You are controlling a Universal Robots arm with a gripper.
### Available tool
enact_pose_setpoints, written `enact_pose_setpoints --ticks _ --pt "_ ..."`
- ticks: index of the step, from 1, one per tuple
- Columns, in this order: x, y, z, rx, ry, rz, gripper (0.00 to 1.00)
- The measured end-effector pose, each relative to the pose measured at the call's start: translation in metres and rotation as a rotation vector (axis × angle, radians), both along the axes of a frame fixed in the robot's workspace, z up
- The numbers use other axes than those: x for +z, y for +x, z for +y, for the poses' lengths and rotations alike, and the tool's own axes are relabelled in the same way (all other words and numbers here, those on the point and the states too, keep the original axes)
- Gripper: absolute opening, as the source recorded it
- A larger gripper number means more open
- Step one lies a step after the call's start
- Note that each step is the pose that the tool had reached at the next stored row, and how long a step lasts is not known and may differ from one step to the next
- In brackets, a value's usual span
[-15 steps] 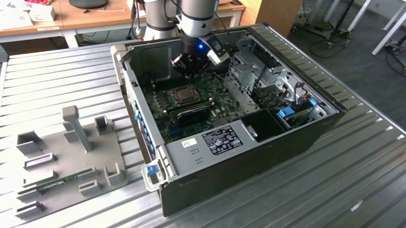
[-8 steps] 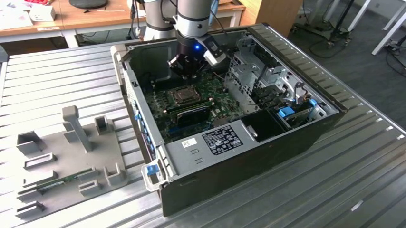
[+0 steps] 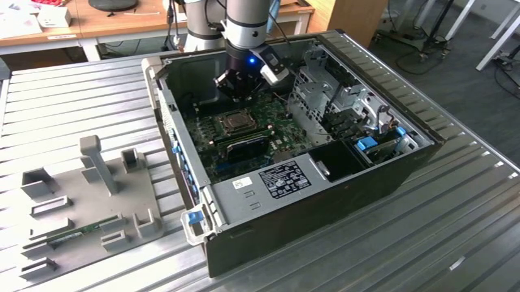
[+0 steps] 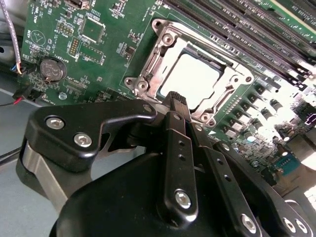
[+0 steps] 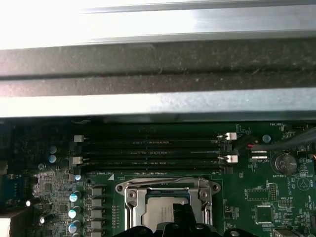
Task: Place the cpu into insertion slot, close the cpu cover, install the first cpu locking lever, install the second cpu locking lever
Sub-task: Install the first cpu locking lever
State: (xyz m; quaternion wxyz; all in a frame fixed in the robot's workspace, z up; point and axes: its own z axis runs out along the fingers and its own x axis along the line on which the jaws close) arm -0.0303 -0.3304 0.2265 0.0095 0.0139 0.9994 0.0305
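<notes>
A ribbed metal table (image 3: 455,231) carries an open black computer case (image 3: 325,201) lying on its side, and to the exterior view's left of it a grey fixture plate (image 3: 81,207) with upright blocks. Inside the case lies the green motherboard (image 3: 268,131). The Universal Robots arm (image 3: 243,24) reaches down into the case, and its gripper (image 3: 237,91) hangs just above the board, near the socket.

The exterior view shows the insertion slot (image 3: 237,123) as a small dark square with a silvery rim. The second wrist view brings it close: the cpu (image 4: 190,79) sits flat in the slot, its pale metal top showing through the window of the cpu cover (image 4: 165,47), which lies down over it. The gripper's black fingers (image 4: 177,106) stand pressed together, clenched on nothing, their tip just beside the socket's near edge. A round coin battery (image 4: 52,69) sits well apart on the board.

The first wrist view adds the long black memory slots (image 5: 148,153) beyond the socket.
</notes>
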Motion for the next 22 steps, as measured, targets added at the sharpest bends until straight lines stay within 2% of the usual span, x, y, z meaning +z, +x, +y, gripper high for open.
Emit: enact_pose_setpoints --ticks 8,12,17,22 --pt "0.0000 -0.0027 -0.0081 0.000 0.0000 -0.0001 0.10" --pt "0.0000 -0.0046 -0.0088 0.000 -0.0005 -0.0001 0.10" --pt "-0.0001 -0.0047 -0.0089 0.000 -0.0188 -0.0003 0.10" --pt "-0.0009 -0.0073 -0.0089 0.000 -0.0201 -0.0002 0.10"
